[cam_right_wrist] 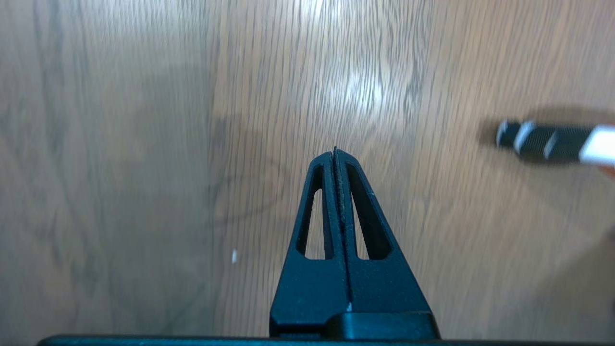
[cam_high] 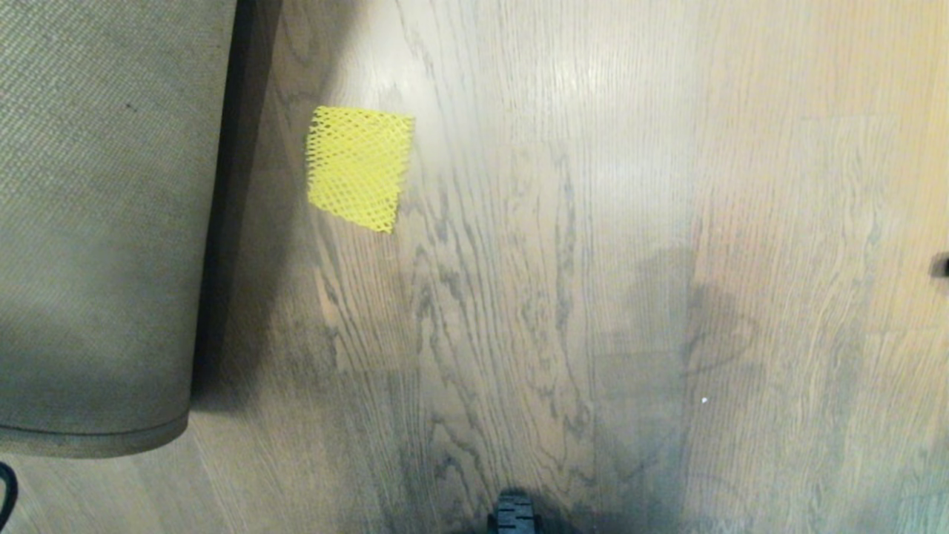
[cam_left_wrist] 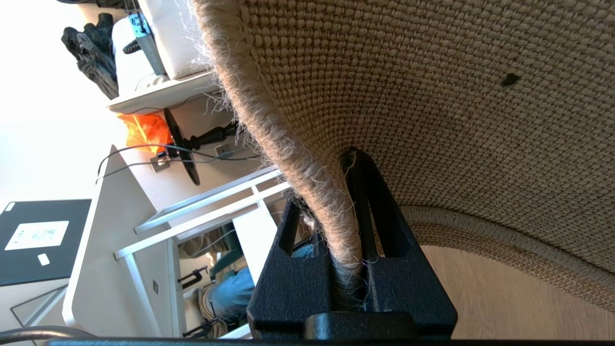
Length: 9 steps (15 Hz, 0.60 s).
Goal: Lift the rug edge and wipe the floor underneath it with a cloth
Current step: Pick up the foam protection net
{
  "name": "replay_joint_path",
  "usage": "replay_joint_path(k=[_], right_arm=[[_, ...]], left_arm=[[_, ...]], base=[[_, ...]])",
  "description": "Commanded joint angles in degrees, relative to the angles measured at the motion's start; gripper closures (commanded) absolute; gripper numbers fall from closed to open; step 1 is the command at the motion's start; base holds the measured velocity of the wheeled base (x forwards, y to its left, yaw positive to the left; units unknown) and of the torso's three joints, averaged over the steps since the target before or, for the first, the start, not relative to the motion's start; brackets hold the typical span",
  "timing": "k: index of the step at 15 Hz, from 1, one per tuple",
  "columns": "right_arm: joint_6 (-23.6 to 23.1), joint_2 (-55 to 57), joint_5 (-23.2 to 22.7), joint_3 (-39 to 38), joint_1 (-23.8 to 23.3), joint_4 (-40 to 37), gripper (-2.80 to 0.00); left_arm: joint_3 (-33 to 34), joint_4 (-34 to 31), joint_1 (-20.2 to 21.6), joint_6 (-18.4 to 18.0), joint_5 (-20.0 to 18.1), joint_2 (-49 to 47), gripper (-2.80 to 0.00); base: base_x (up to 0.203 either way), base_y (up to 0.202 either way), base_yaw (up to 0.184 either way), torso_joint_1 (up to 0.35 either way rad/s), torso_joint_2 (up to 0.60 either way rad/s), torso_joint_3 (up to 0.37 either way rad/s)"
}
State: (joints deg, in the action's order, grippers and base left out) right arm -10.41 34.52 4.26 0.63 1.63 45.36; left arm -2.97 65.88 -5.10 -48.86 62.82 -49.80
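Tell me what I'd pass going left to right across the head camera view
The lifted rug edge with its woven backing showing → the yellow mesh cloth lying flat on the floor → a long stretch of bare wood planks → a small dark object cut off at the right border.

An indoor room that looks like a lived-in workspace or home office. Brown wood-grain plank floor (cam_high: 593, 222) fills the head view, with a woven rug (cam_high: 96, 222) lifted at one side. Past the rug, the left wrist view shows white desks (cam_left_wrist: 158, 96) with cables (cam_left_wrist: 139, 154), a black lamp-like stand (cam_left_wrist: 187, 149), an orange object (cam_left_wrist: 144, 129), and a seated person's jeans-clad legs (cam_left_wrist: 230, 293).
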Motion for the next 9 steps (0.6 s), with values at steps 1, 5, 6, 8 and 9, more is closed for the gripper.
replay_joint_path(k=[1, 5, 6, 8, 9], right_arm=[[-0.10, -14.68, -1.73, -0.16, -1.04, -13.13, 0.00], [-0.05, -33.61, -5.64, 1.59, -1.87, -47.85, 0.00], [1.05, -34.52, -5.72, 2.17, -2.03, -51.27, 0.00], [2.44, -34.52, -5.16, 2.27, -2.07, -52.57, 0.00], [2.93, -34.52, -4.26, 2.35, -2.07, -52.74, 0.00]], left_arm=[[0.16, 0.39, 0.00, -0.27, 0.38, 0.23, 0.00], [0.16, 0.39, 0.00, -0.27, 0.38, 0.23, 0.00], [0.20, 0.38, 0.00, -0.27, 0.38, 0.47, 0.00], [0.25, 0.36, 0.00, -0.27, 0.38, 0.67, 0.00], [0.25, 0.39, 0.00, -0.36, 0.38, 0.75, 0.00]], base=[[0.000, 0.000, 0.000, 0.000, 0.00, 0.000], [0.000, 0.000, 0.000, 0.000, 0.00, 0.000], [0.000, 0.000, 0.000, 0.000, 0.00, 0.000], [0.000, 0.000, 0.000, 0.000, 0.00, 0.000], [0.000, 0.000, 0.000, 0.000, 0.00, 0.000]])
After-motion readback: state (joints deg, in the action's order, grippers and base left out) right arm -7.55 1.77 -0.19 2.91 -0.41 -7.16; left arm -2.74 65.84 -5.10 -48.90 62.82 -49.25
